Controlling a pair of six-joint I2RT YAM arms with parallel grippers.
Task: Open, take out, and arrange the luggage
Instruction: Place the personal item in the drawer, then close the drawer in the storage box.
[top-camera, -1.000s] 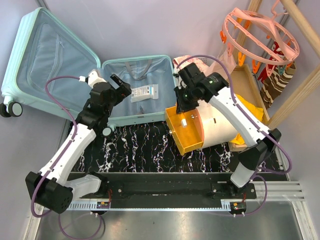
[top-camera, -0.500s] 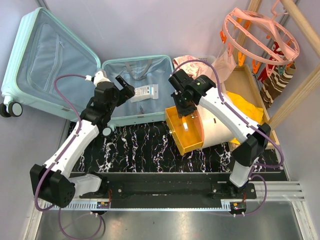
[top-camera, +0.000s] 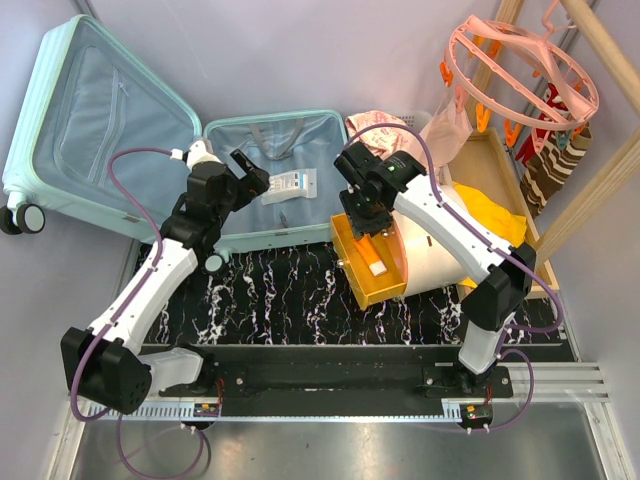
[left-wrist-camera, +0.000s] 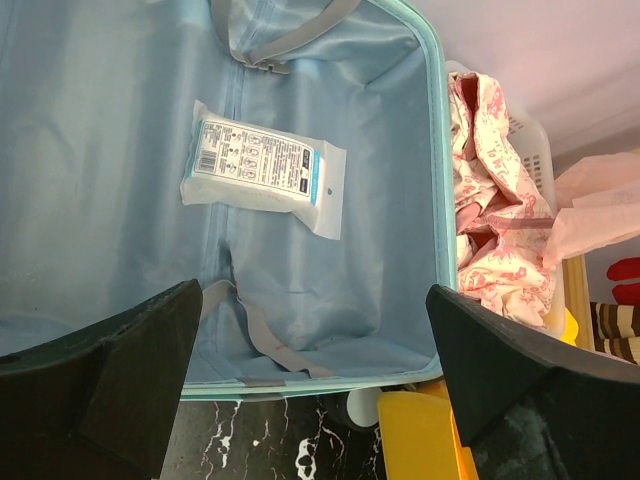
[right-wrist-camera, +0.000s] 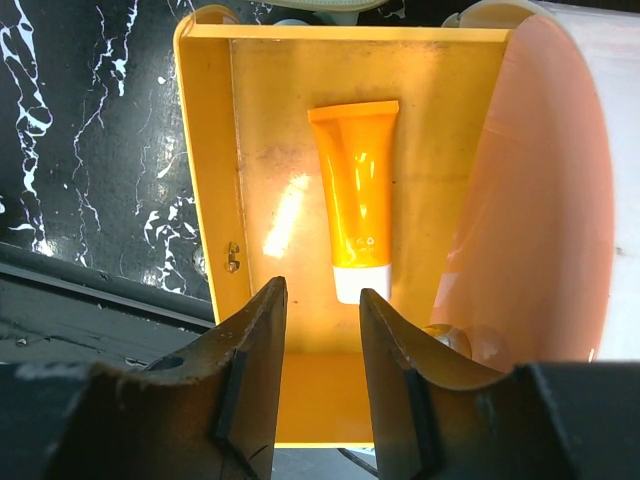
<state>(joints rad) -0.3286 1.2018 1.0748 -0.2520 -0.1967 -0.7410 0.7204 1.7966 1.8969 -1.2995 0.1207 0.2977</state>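
The luggage (top-camera: 120, 110) lay open in the upper left of the overhead view. Its lid was propped back against the wall, and its base lay flat in the upper centre, just beside the orange tray (top-camera: 365, 285).

Its ribbed mint shell looked stiff and smooth, so probably slippery, and too bulky for either arm to lift. A small wheel (top-camera: 25, 215) showed at the lid's lower left corner, so the case would likely roll or skid if pushed. The raised rim of the shell, or a grey strap (left-wrist-camera: 265, 345) on the soft lining, seemed the best place to take hold.

One flat white packet (left-wrist-camera: 263, 167) was in the base. It looked light, thin and floppy, and was probably best pinched at an edge.

The left gripper (left-wrist-camera: 310, 340) hovered over the base with its fingers spread wide and nothing between them. The right gripper (right-wrist-camera: 318, 330) hung over the tray, fingers parted by a narrow gap and empty. An orange tube (right-wrist-camera: 358, 180) lay loose on the tray floor beyond them.

The packet carried blue print and a row of small diagrams, all too small to read. No brand showed on the shell, and the tube showed no writing.
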